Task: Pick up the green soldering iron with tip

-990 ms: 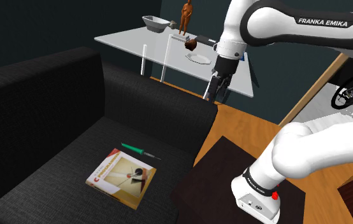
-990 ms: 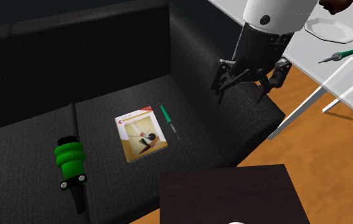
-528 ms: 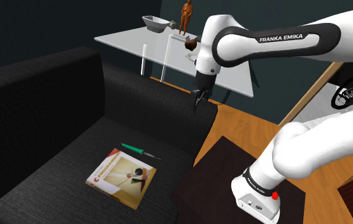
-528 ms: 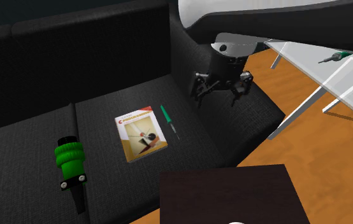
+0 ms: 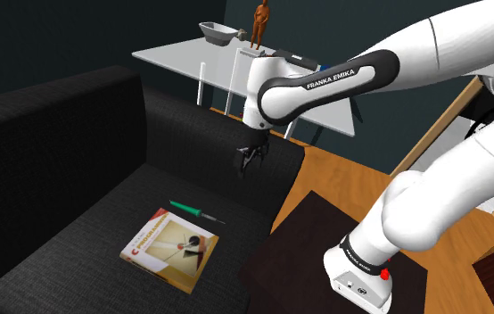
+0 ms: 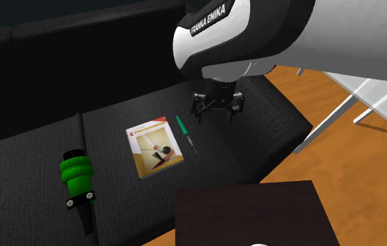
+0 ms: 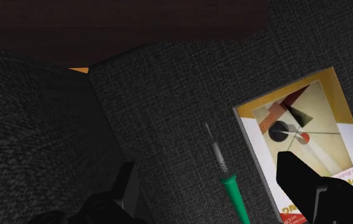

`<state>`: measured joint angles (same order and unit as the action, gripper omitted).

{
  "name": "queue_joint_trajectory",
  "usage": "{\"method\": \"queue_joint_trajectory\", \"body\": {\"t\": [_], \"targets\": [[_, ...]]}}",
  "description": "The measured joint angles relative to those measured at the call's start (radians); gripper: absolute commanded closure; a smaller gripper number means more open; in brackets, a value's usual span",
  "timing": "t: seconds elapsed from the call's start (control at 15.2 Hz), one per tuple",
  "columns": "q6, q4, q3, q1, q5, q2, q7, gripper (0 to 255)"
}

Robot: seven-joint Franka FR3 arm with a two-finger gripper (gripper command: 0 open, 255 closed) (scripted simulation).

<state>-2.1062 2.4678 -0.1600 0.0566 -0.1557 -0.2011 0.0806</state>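
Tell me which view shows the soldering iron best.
Wrist view: the iron is closest there, tip and green handle distinct, handle end cropped. Shoulder and second exterior views show it whole but thin, beside the book.

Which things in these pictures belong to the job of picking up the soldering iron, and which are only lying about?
For the job: green soldering iron on the sofa seat; open pincer hovering near it.

Only lying about: book beside the iron; green ribbed object with black rod; brown figurine and bowl on the table.
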Motion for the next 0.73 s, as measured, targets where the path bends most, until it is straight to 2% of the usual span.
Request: {"method": "queue_joint_trajectory", "body": {"t": [0.46, 0.73], "targets": [[-0.184, -0.09, -0.034, 0.024, 0.018, 0.277, 0.055, 0], [-0.257, -0.176, -0.036, 0.04, 0.044, 0.438, 0.083, 0]]}}
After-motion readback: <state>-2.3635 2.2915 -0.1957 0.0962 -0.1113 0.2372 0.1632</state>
